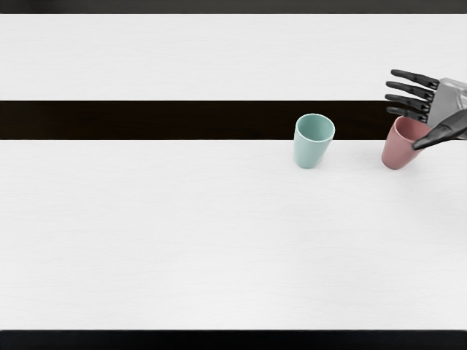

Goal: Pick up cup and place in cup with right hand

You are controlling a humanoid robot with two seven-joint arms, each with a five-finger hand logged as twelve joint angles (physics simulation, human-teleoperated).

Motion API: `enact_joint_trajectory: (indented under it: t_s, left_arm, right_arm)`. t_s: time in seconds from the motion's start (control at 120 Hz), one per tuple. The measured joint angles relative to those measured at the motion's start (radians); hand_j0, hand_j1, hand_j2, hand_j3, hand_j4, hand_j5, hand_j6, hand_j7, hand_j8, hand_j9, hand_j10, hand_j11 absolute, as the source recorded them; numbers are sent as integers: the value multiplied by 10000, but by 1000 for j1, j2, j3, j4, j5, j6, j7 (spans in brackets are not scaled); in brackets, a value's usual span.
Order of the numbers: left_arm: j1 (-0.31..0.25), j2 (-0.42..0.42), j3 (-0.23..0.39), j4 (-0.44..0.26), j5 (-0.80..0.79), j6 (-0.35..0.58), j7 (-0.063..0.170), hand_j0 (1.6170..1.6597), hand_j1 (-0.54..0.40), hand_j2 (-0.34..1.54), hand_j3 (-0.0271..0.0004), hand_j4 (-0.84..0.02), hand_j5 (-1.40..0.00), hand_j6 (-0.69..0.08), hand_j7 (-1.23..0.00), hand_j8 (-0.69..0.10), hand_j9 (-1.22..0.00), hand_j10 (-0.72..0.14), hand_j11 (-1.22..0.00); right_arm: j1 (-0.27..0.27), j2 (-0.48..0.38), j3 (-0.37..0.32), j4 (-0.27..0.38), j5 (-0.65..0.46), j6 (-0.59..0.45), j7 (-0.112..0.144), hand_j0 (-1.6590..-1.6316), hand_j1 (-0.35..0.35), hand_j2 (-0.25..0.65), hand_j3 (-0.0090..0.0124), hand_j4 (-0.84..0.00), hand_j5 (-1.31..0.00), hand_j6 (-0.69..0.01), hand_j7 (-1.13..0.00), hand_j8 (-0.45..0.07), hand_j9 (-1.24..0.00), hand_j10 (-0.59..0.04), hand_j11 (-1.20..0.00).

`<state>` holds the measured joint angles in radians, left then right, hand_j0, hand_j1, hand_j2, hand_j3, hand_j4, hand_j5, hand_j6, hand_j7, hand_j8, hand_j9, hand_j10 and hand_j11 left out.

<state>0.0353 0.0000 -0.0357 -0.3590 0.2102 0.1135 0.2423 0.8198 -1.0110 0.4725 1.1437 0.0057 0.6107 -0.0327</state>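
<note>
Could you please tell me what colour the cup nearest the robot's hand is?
The cup is dusty pink, as the head view shows.

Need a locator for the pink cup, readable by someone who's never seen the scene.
On the white table, go to the right side, where two cups stand side by side. The pink cup is the right-hand one, partly covered by the open right hand. Its neighbour, the teal cup, has no hand over it.
</note>
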Motion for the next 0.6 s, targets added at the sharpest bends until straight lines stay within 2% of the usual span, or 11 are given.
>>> enact_joint_trajectory:
  t_s: [0.125,0.2,0.3,0.408,0.6]
  left_arm:
    - [0,0,0,0,0,0,0,16581,3488,1,-2,1,-2,2,-2,2,-2,2,-2]
    - [0,0,0,0,0,0,0,16581,3488,1,-2,2,-2,2,-2,3,-2,2,-2]
    - [0,0,0,0,0,0,0,16581,3488,1,-2,2,-2,2,-2,3,-2,2,-2]
    - [0,0,0,0,0,0,0,16581,3488,1,-2,1,-2,2,-2,2,-2,2,-2]
    - [0,0,0,0,0,0,0,16581,3488,0,-1,1,-1,2,-1,2,-1,1,-1]
  right_arm:
    - [-1,0,1,0,9,0,-1,-16580,-3492,26,0,1,3,26,0,20,2,15,2]
    - [18,16,0,0,13,0,-5,-16580,-3492,27,0,1,3,29,0,23,3,17,2]
    - [85,50,-7,-1,-27,0,-14,-16580,-3491,28,0,1,3,30,0,24,3,18,3]
    - [158,87,-14,0,-101,0,-44,-16580,-3491,24,0,0,2,22,0,17,2,13,2]
    - [249,192,-22,7,-292,0,-63,-16581,-3491,19,0,-3,1,7,0,5,1,5,1]
